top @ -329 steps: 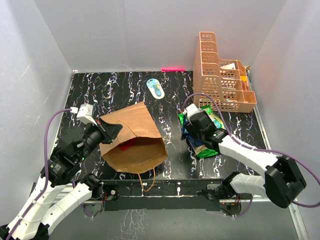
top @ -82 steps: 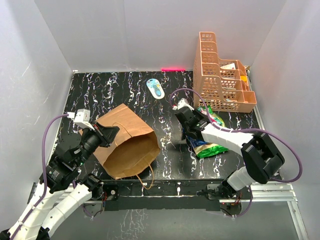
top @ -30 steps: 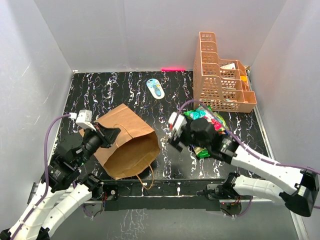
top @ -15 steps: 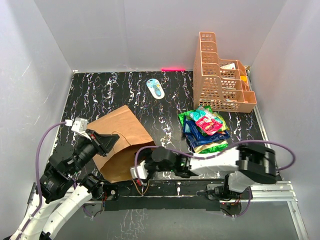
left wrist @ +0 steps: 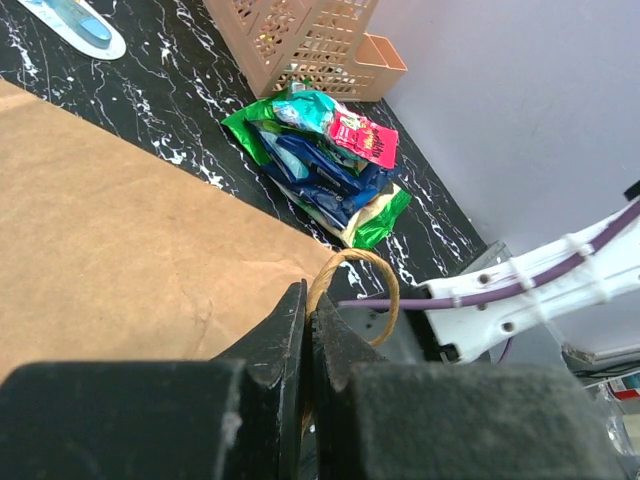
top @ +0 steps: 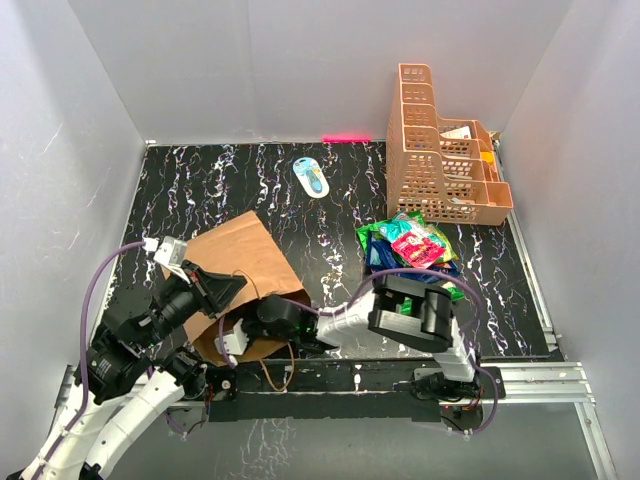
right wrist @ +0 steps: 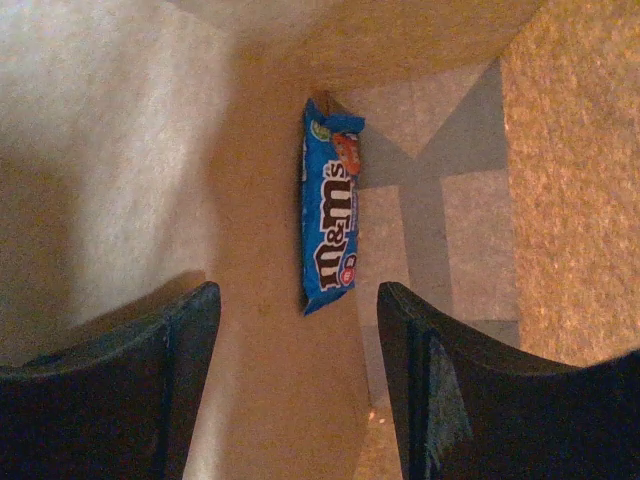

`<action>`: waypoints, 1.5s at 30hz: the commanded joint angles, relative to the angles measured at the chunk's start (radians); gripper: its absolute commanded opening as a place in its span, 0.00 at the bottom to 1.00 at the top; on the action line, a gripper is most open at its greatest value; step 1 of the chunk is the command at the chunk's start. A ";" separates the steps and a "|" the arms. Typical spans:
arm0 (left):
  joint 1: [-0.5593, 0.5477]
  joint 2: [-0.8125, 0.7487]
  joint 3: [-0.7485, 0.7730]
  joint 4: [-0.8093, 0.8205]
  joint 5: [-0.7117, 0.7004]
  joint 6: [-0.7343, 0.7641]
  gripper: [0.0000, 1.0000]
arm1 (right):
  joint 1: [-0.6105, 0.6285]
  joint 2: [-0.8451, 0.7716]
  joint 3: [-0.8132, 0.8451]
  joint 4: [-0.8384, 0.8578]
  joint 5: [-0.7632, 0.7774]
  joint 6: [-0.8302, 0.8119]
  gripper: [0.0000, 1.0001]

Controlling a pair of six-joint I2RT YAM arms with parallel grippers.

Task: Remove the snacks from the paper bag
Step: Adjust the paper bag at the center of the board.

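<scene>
The brown paper bag (top: pixel 250 265) lies on its side at front left, mouth toward the near edge. My left gripper (top: pixel 232 285) is shut on the bag's twisted handle (left wrist: pixel 352 292) at the mouth; in the left wrist view the left gripper (left wrist: pixel 307 297) pinches it. My right gripper (top: pixel 243 328) reaches into the bag's mouth. In the right wrist view the right gripper (right wrist: pixel 298 292) is open and empty inside the bag, and a blue M&M's packet (right wrist: pixel 330 215) lies just ahead of its fingertips. A pile of snacks (top: pixel 412 252), green, blue, teal and pink, lies on the table at the right and also shows in the left wrist view (left wrist: pixel 325 165).
An orange lattice basket (top: pixel 440 150) stands at the back right, just behind the snack pile. A small blue-white oval object (top: pixel 310 177) lies at the back centre. The right arm (top: pixel 345 320) stretches low across the front from right to left. White walls enclose the table.
My right arm has swung from the snack pile leftward along the front edge, and its open gripper is now inside the bag. The left gripper keeps hold of the handle; the bag shifted slightly.
</scene>
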State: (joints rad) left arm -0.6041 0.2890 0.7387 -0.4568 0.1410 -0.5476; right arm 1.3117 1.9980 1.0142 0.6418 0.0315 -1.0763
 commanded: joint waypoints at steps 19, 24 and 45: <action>0.001 0.169 0.061 0.204 0.203 -0.014 0.00 | -0.074 0.271 0.217 0.420 0.101 -0.019 0.74; 0.001 0.289 0.038 0.367 0.310 -0.066 0.00 | -0.102 0.156 0.064 0.484 0.218 -0.017 0.76; 0.000 0.026 -0.023 -0.022 0.122 -0.060 0.00 | -0.012 -0.123 -0.336 0.428 -0.028 0.046 0.79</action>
State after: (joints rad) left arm -0.6041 0.3340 0.6975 -0.3687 0.3420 -0.6094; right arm 1.2915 1.8469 0.6086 1.0119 0.1081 -1.0641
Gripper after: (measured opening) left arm 0.011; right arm 0.779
